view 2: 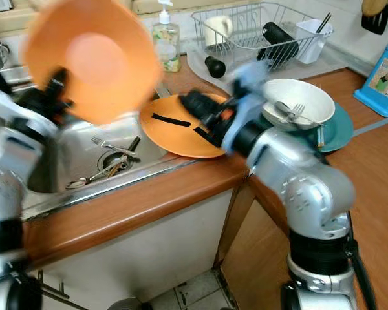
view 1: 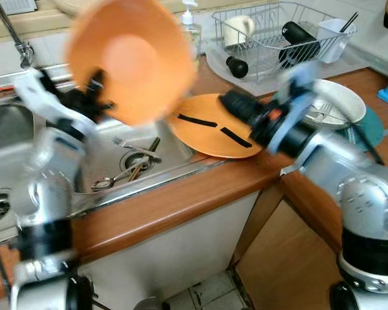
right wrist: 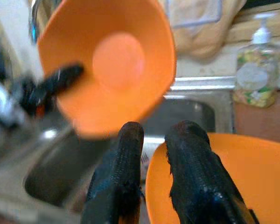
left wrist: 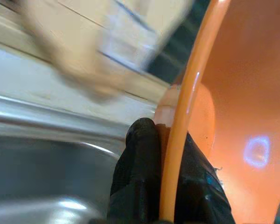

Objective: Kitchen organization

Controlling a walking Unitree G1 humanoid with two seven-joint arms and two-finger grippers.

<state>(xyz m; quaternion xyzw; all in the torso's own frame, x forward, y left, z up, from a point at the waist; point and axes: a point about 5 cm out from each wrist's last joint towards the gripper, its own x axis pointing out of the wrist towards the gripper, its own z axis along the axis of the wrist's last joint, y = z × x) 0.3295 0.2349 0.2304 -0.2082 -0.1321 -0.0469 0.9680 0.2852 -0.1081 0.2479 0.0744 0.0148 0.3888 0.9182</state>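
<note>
The left gripper (view 1: 94, 90) holds an orange bowl (view 1: 132, 58) tilted above the steel sink (view 1: 26, 148), its 2 black fingers (left wrist: 135, 182) pinched on the rim, 1 inside and 1 outside, as the left wrist view shows. The bowl is smooth, glossy plastic, round with a flat paler base turned toward the camera. The right gripper (right wrist: 154, 154) reaches over a flat orange plate (view 1: 207, 129) that lies on the wooden counter (view 1: 181, 200) just beside the sink; its 2 fingers stand a narrow gap apart with nothing between them, their tips near the plate's edge. 2 dark strips lie on the plate's face. Forks and other cutlery (view 1: 126, 168) lie in the sink around the drain. Behind, a wire rack (view 1: 271, 39) holds a white mug and dark pieces; a soap bottle (view 2: 166, 42) with a patterned label, unreadable, stands by the sink. A white bowl (view 2: 297, 103) with a fork sits on a teal plate (view 2: 333, 129).
</note>
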